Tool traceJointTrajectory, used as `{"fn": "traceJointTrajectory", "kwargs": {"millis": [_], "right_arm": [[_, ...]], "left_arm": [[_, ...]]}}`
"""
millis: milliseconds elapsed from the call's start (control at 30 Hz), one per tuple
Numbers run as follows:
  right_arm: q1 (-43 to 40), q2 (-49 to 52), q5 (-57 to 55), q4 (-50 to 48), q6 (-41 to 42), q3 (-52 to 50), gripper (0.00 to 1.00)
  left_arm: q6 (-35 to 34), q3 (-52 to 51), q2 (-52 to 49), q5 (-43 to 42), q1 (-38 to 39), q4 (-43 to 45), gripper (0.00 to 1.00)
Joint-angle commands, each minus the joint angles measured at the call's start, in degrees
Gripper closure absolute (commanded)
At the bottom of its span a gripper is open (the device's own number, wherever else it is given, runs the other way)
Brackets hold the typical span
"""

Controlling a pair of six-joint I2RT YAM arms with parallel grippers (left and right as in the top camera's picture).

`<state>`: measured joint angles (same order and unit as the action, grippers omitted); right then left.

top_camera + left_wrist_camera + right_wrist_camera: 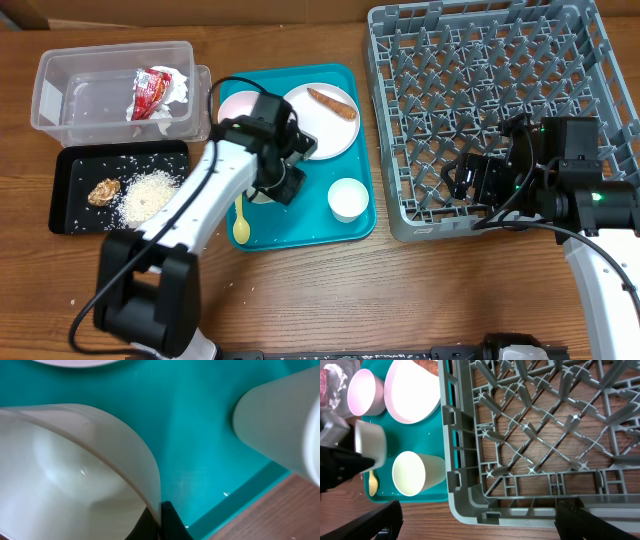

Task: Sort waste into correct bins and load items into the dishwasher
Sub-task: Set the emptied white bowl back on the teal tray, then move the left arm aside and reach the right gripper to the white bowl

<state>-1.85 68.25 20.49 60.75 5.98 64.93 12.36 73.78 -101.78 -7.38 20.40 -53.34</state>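
My left gripper (272,185) (161,520) is shut on the rim of a white bowl (75,470) (370,442) on the teal tray (300,232). A small white cup (346,199) (280,425) (412,474) stands to its right. The white plate (322,138) (412,390) holds a brown sausage (332,102). A second bowl (238,105) (362,391) sits at the tray's far left. The yellow spoon (241,225) (373,485) lies at the tray's front. My right gripper (468,180) (477,520) is open and empty over the front left corner of the grey rack (385,150) (470,485).
The clear tub (60,90) at the back left holds crumpled paper with a red wrapper (158,92). The black tray (70,215) in front of it holds a brown lump (103,191) and white rice (150,195). A few rice grains lie on the table.
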Motion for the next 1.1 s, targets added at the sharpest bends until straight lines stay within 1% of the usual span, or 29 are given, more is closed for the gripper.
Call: {"fn": "traceJointTrajectory", "kwargs": {"millis": [0, 100, 133, 167, 233, 300, 333, 367, 433, 567, 700, 767, 833, 933, 1067], "right_arm": [[-0.1, 0.0, -0.4, -0.4, -0.2, 1.4, 0.00], [-0.1, 0.0, 0.2, -0.5, -0.2, 1.4, 0.00], [-0.1, 0.0, 0.8, -0.7, -0.2, 1.4, 0.00], [-0.1, 0.0, 1.6, -1.0, -0.2, 1.4, 0.00], [-0.1, 0.0, 3.2, -1.6, -0.2, 1.4, 0.00], [-0.1, 0.0, 4.1, -2.1, -0.2, 1.4, 0.00], [-0.2, 0.0, 4.1, -2.3, -0.2, 1.4, 0.00], [-0.1, 0.0, 4.1, -2.4, -0.2, 1.4, 0.00], [-0.1, 0.0, 4.1, -2.7, -0.2, 1.4, 0.00], [-0.1, 0.0, 4.1, -2.8, -0.2, 1.4, 0.00], [0.2, 0.0, 6.1, -3.7, 0.3, 1.4, 0.00], [1.5, 0.0, 5.9, -5.1, 3.1, 1.4, 0.00], [4.2, 0.0, 4.5, -7.5, 6.4, 1.4, 0.00], [10.7, 0.4, -0.5, -11.9, 12.0, 1.4, 0.00], [21.3, 3.3, -7.0, -18.6, 18.6, 1.4, 0.06]], "left_arm": [[-0.7, 0.4, -2.9, 4.6, 1.1, 0.1, 0.96], [-0.9, 0.4, -4.3, 4.3, 1.6, 0.3, 0.95], [-0.9, 0.4, -4.5, 4.1, 1.7, 0.6, 0.93], [-0.9, 0.4, -4.5, 3.6, 1.8, 1.0, 0.87], [-1.4, 0.5, -4.5, 2.6, 1.7, 2.0, 0.69], [-3.0, 1.1, -4.5, 2.4, 1.7, 2.6, 0.47], [-3.6, 1.8, -4.5, 2.4, 1.7, 2.5, 0.39], [-4.0, 2.8, -4.5, 2.4, 1.8, 2.0, 0.35], [-4.8, 6.0, -4.5, 2.4, 1.7, 0.1, 0.29], [-6.5, 14.9, -4.5, 2.4, 1.8, -3.4, 0.20], [-9.8, 24.3, -4.5, 2.4, 1.7, -8.0, 0.18], [-11.2, 29.2, -4.5, 2.5, 1.0, -11.3, 0.15], [-13.3, 34.2, -4.5, 2.5, -0.5, -14.7, 0.14], [-16.7, 40.8, -4.5, 2.3, -4.2, -19.0, 0.13], [-17.8, 45.2, -4.5, 1.1, -10.2, -21.3, 0.12]]}}
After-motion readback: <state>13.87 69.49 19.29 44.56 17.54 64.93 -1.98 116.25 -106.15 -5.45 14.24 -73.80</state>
